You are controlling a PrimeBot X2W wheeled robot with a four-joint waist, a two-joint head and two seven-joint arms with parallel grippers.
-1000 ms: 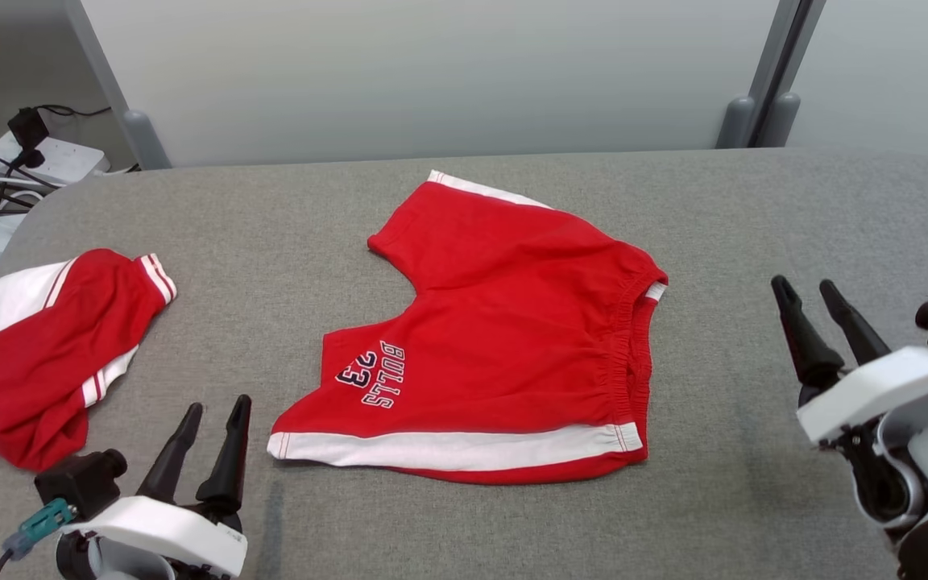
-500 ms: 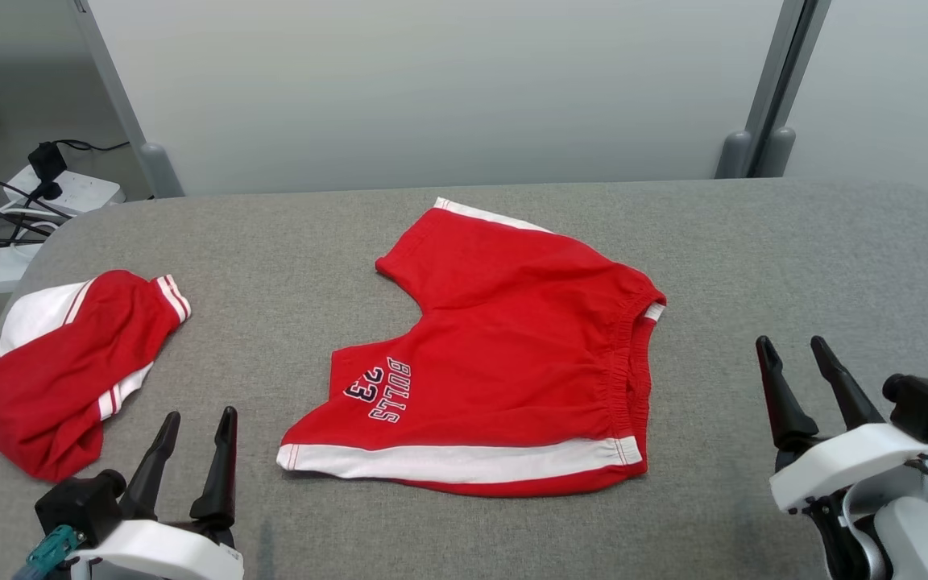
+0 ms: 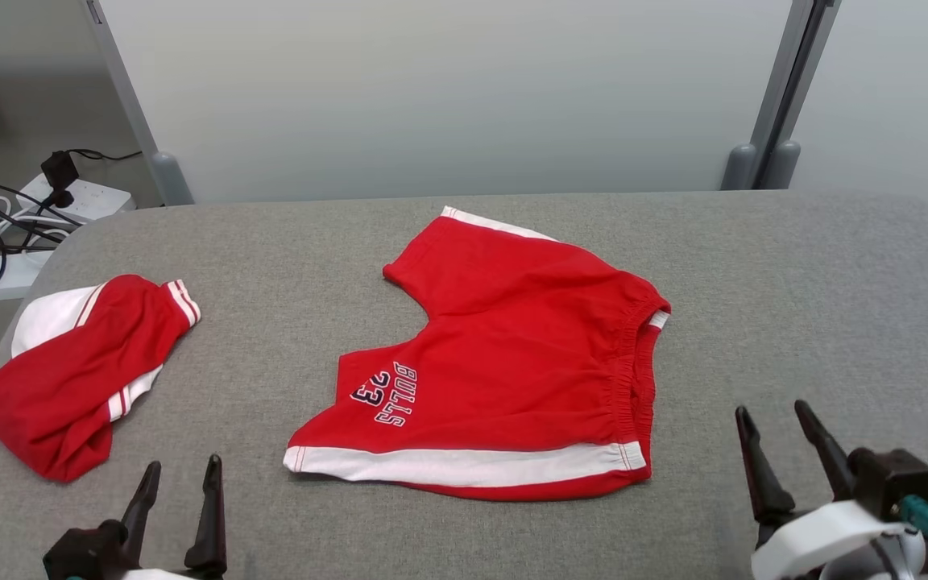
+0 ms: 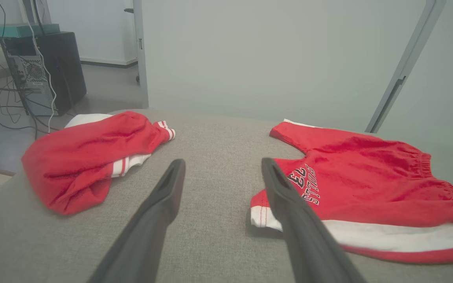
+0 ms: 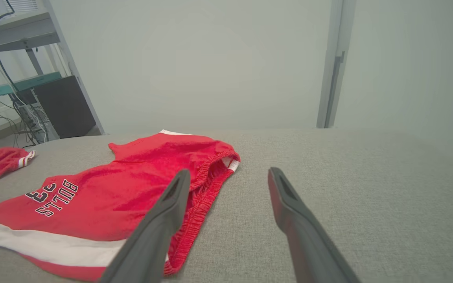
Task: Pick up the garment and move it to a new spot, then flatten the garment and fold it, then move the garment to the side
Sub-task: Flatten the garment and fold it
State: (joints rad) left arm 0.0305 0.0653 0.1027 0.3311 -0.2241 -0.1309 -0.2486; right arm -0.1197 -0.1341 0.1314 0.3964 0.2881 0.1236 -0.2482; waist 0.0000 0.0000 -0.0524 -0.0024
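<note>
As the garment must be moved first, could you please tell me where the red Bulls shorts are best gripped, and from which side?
Probably the elastic waistband, from the robot's right with the open right hand: the shorts lie flat, and that gathered band forms their right edge, bunched thicker and gaping slightly at its far end, so a finger could slip under.

Left gripper [image 3: 180, 466]: spread wide, empty, fingers [image 4: 159, 212] pointing straight ahead. Right gripper [image 3: 771, 408]: likewise spread wide, empty, well apart from the left.
</note>
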